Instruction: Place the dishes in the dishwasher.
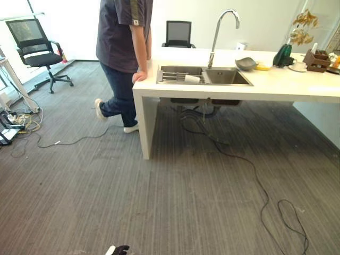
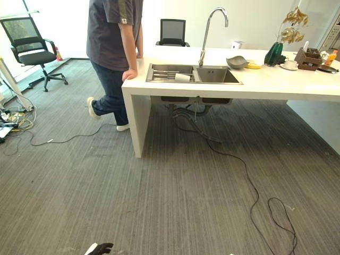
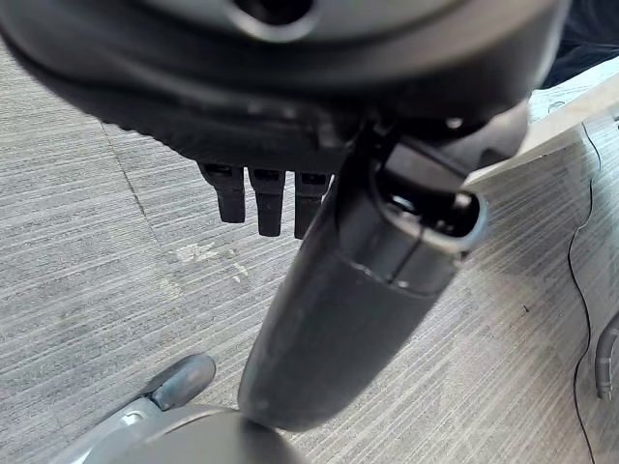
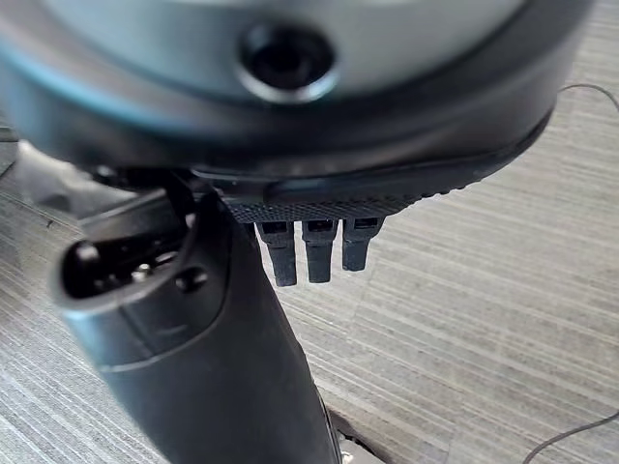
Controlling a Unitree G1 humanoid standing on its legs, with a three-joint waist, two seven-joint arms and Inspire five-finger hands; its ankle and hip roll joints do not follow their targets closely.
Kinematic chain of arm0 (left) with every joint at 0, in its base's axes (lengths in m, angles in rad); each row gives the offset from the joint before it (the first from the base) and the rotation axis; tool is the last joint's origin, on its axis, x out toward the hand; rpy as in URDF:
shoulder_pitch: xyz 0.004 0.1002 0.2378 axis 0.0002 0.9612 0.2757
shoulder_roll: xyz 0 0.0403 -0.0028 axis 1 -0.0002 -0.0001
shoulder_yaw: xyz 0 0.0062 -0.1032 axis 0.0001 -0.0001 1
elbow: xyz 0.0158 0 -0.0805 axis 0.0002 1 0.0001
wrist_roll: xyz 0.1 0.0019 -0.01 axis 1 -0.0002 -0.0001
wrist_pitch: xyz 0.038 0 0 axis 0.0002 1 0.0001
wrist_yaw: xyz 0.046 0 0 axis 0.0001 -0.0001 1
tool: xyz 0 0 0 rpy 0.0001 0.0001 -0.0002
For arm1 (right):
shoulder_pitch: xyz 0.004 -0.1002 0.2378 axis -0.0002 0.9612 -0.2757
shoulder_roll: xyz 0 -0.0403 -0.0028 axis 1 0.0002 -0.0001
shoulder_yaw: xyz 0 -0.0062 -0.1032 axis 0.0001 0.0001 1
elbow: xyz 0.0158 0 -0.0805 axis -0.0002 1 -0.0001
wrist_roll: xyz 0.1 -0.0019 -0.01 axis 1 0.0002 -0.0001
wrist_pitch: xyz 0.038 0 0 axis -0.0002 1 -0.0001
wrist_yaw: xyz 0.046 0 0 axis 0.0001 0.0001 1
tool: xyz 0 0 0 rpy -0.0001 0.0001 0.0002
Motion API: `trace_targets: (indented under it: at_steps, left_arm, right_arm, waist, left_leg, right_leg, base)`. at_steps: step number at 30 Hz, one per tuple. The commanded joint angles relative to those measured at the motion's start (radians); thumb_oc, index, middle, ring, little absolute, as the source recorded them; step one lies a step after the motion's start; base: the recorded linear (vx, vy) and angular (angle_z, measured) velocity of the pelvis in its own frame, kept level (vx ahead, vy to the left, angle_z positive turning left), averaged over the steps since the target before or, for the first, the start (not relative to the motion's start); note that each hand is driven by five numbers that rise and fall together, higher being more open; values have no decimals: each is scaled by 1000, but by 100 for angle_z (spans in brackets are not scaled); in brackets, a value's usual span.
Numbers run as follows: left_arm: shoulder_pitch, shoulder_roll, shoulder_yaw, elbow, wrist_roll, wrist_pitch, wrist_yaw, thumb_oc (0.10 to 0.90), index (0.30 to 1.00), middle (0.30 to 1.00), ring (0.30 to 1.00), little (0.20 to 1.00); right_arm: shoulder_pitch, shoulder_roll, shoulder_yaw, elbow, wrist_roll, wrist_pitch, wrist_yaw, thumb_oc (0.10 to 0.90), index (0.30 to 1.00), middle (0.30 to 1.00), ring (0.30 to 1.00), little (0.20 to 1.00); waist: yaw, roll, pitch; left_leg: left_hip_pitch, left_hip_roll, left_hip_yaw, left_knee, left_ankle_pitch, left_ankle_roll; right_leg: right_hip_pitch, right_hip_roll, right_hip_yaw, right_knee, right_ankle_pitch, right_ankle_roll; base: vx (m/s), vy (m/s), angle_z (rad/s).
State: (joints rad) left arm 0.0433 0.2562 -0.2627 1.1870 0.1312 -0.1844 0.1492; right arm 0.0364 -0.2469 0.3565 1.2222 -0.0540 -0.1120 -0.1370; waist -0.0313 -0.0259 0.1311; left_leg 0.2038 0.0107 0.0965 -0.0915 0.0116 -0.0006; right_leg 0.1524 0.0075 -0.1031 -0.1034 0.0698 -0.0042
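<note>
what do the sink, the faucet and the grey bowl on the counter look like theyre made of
Sink: brushed stainless steel, judging by its dull grey sheen.
Faucet: polished metal, likely chrome or steel; bright reflections along its curved neck.
Grey bowl: probably glazed ceramic, smooth and dark with a soft shine, though plastic cannot be excluded.

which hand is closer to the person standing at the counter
Left, probably. The left hand hangs low over carpet, far short of the person ahead; the right hand hangs over carpet too.
</note>
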Motion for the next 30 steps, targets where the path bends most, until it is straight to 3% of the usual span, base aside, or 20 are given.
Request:
trace_targets:
  at_steps: [1, 6, 7, 16, 19, 20, 26, 30]
  left_arm:
    - [-108, -11, -31, 31, 34, -26, 8, 800, 900, 900, 900, 900]
    - [-123, -26, -13, 54, 11, -11, 13, 800, 900, 900, 900, 900]
    - [-121, -33, 2, 77, -18, 4, 5, 800, 900, 900, 900, 900]
    - [-101, -51, 63, 127, -111, 20, -28, 800, 900, 900, 900, 900]
    - [-98, -57, 76, 139, -109, 27, -6, 800, 900, 900, 900, 900]
    - [-98, -71, 97, 143, -122, 33, 34, 800, 900, 900, 900, 900]
    - [-97, -102, 100, 140, -114, 23, 125, 800, 900, 900, 900, 900]
    - [-92, -117, 123, 163, -180, 24, 99, 800, 900, 900, 900, 900]
  right_arm:
    - [-106, -42, 32, -7, 28, -42, -38, 800, 900, 900, 900, 900]
    - [-100, -19, 28, 42, 44, -30, -25, 800, 900, 900, 900, 900]
    - [-94, -12, -3, 32, 130, -41, -11, 800, 900, 900, 900, 900]
    - [-76, 9, -43, 45, 219, -53, 5, 800, 900, 900, 900, 900]
    - [-76, 11, -74, -9, 305, -88, 20, 800, 900, 900, 900, 900]
    - [-64, 17, -117, -43, 370, -135, 7, 800, 900, 900, 900, 900]
    - [-63, 29, -126, -17, 388, -162, -20, 800, 900, 900, 900, 900]
    - [-66, 28, -139, -9, 408, -167, -16, 800, 900, 900, 900, 900]
  waist:
    - [-5, 1, 24]
    - [-3, 2, 26]
    - [-5, 1, 27]
    - [-6, 0, 26]
    - [-7, 1, 25]
    - [-14, 5, 27]
    - [-18, 8, 18]
    - [-21, 14, 12]
  left_leg:
    - [-2, 31, 26, 4, -58, -67]
    - [2, 31, 21, 4, -59, -67]
    - [2, 31, 21, 4, -58, -67]
    - [8, 31, 23, 4, -61, -68]
    - [6, 31, 23, 4, -60, -69]
    - [8, 31, 25, 4, -61, -68]
    - [14, 31, 24, 4, -64, -70]
    - [17, 31, 28, 4, -65, -71]
  right_leg:
    - [28, -85, -25, 22, -78, 127]
    - [31, -86, -30, 22, -80, 125]
    - [31, -86, -30, 22, -79, 124]
    - [37, -83, -30, 19, -81, 121]
    - [36, -83, -30, 18, -82, 121]
    - [39, -82, -31, 18, -83, 121]
    - [45, -84, -35, 18, -86, 121]
    - [48, -84, -37, 16, -87, 120]
  base:
    - [0, 0, 0]
    - [0, 0, 0]
    - [0, 0, 0]
    - [4, 0, 0]
    - [0, 0, 0]
    - [0, 0, 0]
    - [0, 0, 0]
    - [0, 0, 0]
